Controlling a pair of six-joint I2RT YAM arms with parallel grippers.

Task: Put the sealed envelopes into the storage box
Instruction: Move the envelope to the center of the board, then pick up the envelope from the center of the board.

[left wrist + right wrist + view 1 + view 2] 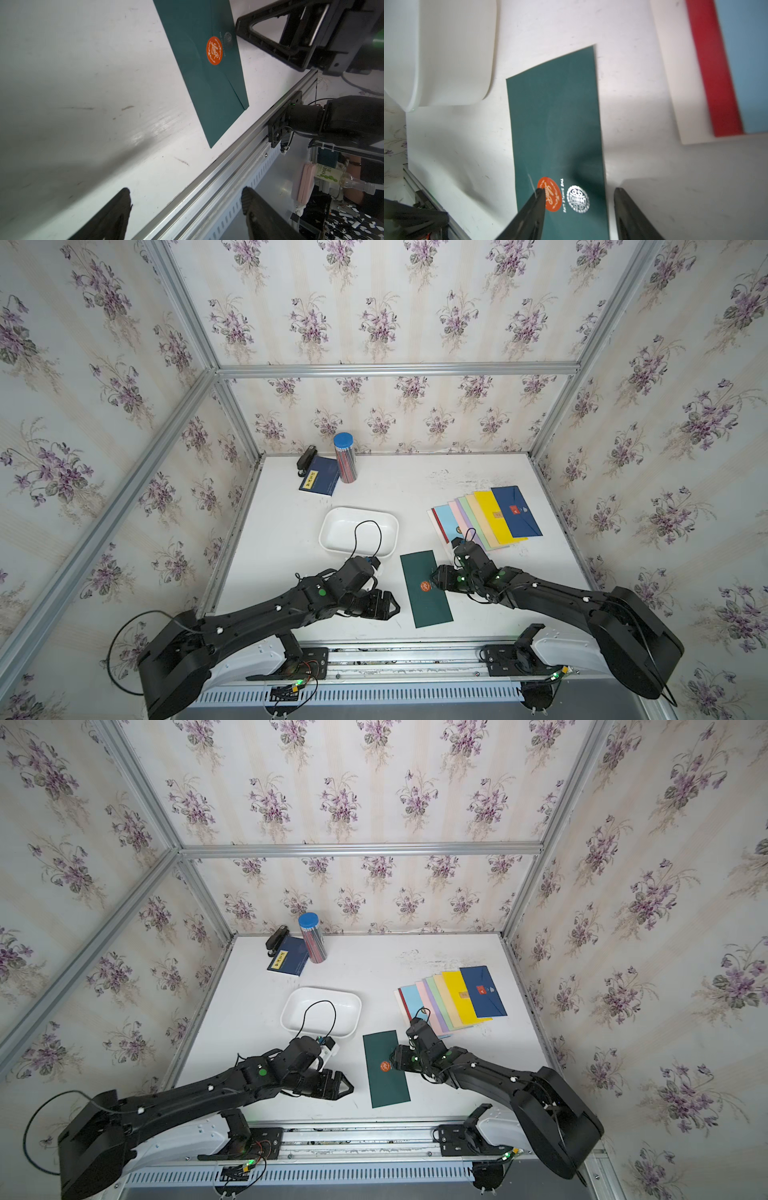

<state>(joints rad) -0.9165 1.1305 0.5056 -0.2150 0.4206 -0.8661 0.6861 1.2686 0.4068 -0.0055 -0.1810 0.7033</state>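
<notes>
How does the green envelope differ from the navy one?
Green envelope lies alone near the front edge; navy envelope tops the fanned stack further back. Green's seal is round and orange; navy's is red. Both lie flat, flap side up, outside the box.

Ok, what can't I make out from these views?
- Right gripper contact with the green envelope: blurred in the right wrist view; its wrist hides the jaws in both top views.
- Fanned envelopes: each overlaps the next, hiding most seals; the right arm covers some near ends.
- Storage box near rim: left arm and cable cross it in both top views.
- Black object beside the navy booklet: too small.
</notes>
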